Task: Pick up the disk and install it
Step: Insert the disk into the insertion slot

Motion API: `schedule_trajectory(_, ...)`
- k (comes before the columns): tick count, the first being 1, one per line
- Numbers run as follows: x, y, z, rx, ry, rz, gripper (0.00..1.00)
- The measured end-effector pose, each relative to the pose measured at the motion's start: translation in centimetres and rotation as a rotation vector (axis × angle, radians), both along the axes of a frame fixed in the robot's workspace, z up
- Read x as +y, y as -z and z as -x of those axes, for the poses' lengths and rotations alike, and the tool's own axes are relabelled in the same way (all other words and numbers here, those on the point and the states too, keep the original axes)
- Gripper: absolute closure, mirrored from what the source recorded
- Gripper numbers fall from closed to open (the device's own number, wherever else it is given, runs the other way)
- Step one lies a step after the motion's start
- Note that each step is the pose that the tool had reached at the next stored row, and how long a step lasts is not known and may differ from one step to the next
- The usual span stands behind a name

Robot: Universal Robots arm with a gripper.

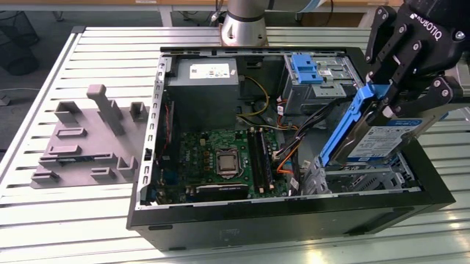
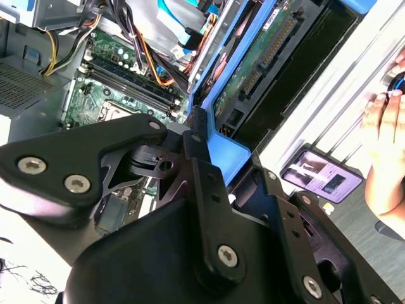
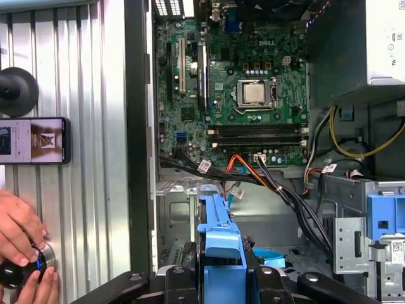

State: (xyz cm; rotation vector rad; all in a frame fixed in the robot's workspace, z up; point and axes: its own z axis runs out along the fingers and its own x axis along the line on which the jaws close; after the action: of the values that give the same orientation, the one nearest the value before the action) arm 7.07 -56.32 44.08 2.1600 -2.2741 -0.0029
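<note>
In the exterior view the gripper pinches the disk by its blue side rails. The disk hangs tilted just under the gripper, above the drive cage. I judge the rails must meet the cage squarely, clear of the cables beside it. The silver body carries a white-and-blue label.

In the second wrist view the green circuit board shows beyond the fingers.

In the first wrist view the disk stands edge-on before the gripper, with the motherboard farther off.
</note>
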Motion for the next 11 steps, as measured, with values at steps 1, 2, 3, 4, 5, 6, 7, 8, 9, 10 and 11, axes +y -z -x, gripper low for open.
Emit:
schedule_trajectory(1,-0.01,0.07,0.0,0.0,0.0,0.0,0.64)
schedule_trajectory(2,-0.02,0.16,0.0,0.0,0.0,0.0,0.64)
schedule_trajectory(3,-0.03,0.25,0.0,0.0,0.0,0.0,0.64)
schedule_trajectory(4,-0.04,0.35,0.0,0.0,0.0,-0.0001,0.64)
schedule_trajectory(5,-0.04,0.45,0.0,0.0,0.0,0.0,0.64)
schedule_trajectory(6,-0.05,0.54,0.0,0.0,0.0,0.0,0.64)
schedule_trajectory(7,-0.05,0.64,0.0,0.0,0.0,0.0001,0.64)
schedule_trajectory(8,-0.06,0.71,0.0,0.0,0.0,0.0,0.64)
schedule_trajectory(9,-0.06,0.77,0.0,0.0,0.0,-0.0001,0.64)
schedule_trajectory(10,-0.06,0.79,-0.01,0.0,0.0,-0.0003,0.64)
schedule_trajectory(11,-0.06,0.79,0.0,0.0,0.0,-0.0002,0.64)
